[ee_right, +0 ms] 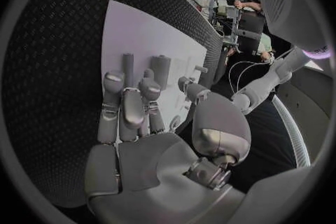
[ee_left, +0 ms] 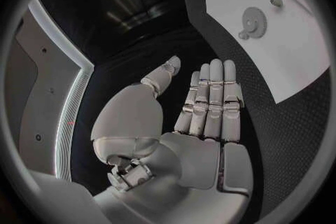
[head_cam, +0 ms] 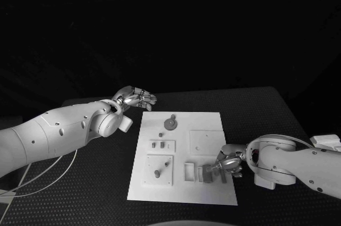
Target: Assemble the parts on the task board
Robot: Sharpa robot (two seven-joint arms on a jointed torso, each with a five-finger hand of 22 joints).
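The white task board (head_cam: 206,196) lies in the middle of the black table. A grey gear (head_cam: 170,122) lies flat near the board's far edge, also seen as the gear (ee_left: 253,23) on the board (ee_left: 294,67). Several small grey pieces (head_cam: 164,145) sit in the left half. Grey bars (head_cam: 207,172) lie near the right front. My right hand (head_cam: 228,164) hovers beside them, its bent fingers (ee_right: 131,103) reaching toward the bars (ee_right: 128,63) with nothing between them and the thumb. My left hand (head_cam: 135,97) hangs off the board's far left corner, fingers (ee_left: 210,95) straight, palm empty.
A small white box (head_cam: 326,141) sits at the table's right edge. Thin cables (head_cam: 43,179) loop under my left arm at the near left. The black textured table top (head_cam: 255,107) runs beyond the board to the far and right sides.
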